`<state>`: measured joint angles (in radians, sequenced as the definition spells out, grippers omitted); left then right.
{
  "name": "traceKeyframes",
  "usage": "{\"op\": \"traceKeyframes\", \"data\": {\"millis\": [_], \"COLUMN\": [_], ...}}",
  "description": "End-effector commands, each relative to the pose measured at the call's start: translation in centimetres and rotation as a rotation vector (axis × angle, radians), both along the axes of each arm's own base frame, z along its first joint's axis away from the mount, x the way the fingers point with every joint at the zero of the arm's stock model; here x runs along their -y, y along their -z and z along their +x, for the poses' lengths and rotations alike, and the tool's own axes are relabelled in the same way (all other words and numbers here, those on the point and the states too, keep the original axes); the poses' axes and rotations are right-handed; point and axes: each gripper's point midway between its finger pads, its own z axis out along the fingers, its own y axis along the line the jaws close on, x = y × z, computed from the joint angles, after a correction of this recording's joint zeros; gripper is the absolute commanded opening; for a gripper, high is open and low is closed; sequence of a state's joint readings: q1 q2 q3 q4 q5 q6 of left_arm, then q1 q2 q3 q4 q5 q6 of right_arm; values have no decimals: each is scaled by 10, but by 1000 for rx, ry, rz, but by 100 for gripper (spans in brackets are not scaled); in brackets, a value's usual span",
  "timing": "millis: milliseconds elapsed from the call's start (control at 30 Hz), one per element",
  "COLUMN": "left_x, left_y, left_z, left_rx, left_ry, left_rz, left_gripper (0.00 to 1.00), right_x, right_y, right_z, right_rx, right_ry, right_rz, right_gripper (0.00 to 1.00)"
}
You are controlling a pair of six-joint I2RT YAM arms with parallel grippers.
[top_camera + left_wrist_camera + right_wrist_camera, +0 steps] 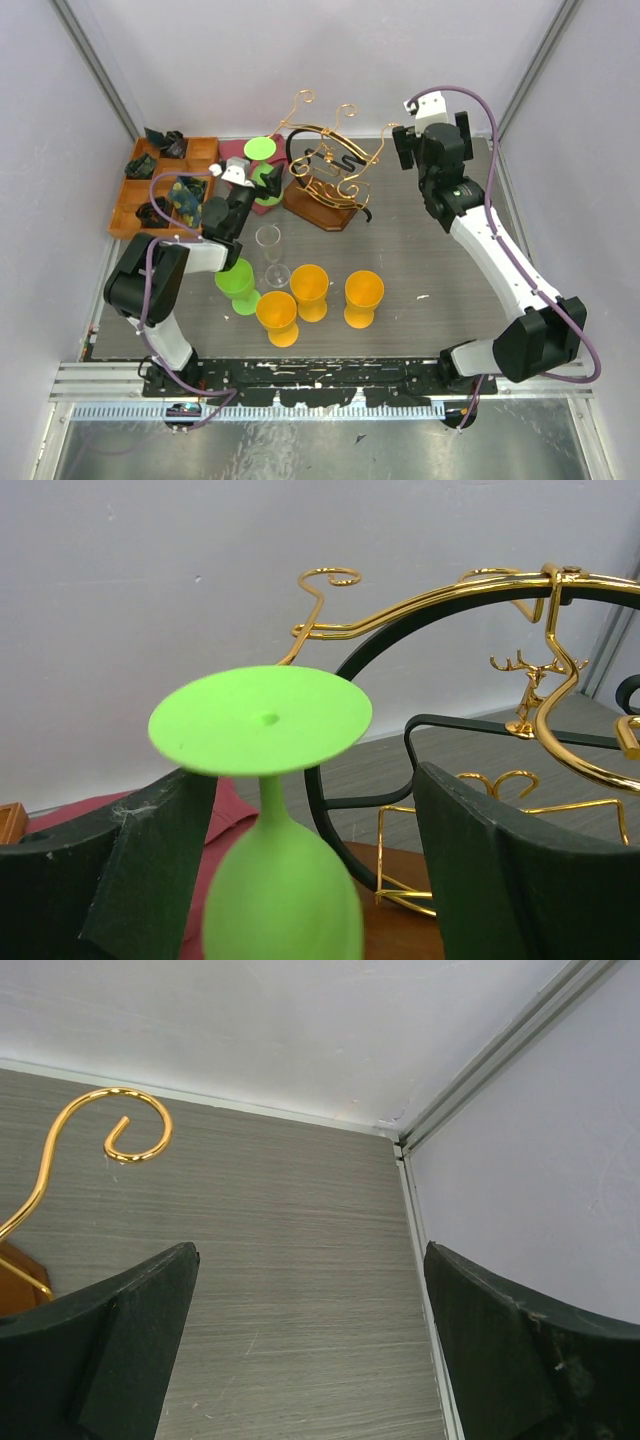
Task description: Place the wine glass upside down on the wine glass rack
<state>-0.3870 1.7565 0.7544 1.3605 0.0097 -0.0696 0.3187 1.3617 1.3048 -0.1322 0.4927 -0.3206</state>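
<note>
Where the table meets the back wall, the rack stands on its wooden base, gold scrolls curling up and outward. A tray lies at the far left. The right gripper hangs just right of the rack, fingers spread wide with nothing between them. The left gripper sits just left of the rack, its fingers either side of the glass. That glass is green and upside down, foot uppermost, hung on the rack's left end. A gap shows by one finger, so I cannot tell whether it is gripped.
</note>
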Motion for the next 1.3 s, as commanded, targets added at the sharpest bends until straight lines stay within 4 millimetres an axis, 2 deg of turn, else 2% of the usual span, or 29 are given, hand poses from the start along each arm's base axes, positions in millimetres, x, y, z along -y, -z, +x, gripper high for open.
{"op": "traceKeyframes", "data": {"millis": [0,200,333,400,533,733,833,867,1000,1267], "left_x": [-9,-19,-23,-22,-20,-29,-35,-37,-44,-52], "left_y": [-21,-24,-27,-32,-43,-57,-69,-79,-95,-109], "left_z": [-11,-25,-32,-35,-40,-48,-53,-57,-66,-81], "left_rx": [47,16,-4,-9,-14,-43,-60,-47,-41,-76], "left_ry": [-29,-55,-58,-48,-28,-59,-76,-80,-100,-111], "left_rz": [13,26,36,38,48,79,110,121,162,177], "left_gripper": [86,87,93,96,100,98,98,98,98,98], "right_x": [-2,-4,-11,-16,-28,-44,-45,-47,-52,-66], "right_y": [-48,-77,-92,-92,-87,-72,-68,-68,-53,-27], "right_z": [-3,-4,1,7,21,39,56,62,85,107], "right_rx": [102,123,121,105,73,42,63,67,31,-89], "right_ry": [-13,-18,-31,-46,-79,-133,-144,-151,-154,-164], "right_rz": [62,103,146,161,188,212,210,212,221,263], "right_gripper": [100,100,100,100,100,100,100,100,100,100]}}
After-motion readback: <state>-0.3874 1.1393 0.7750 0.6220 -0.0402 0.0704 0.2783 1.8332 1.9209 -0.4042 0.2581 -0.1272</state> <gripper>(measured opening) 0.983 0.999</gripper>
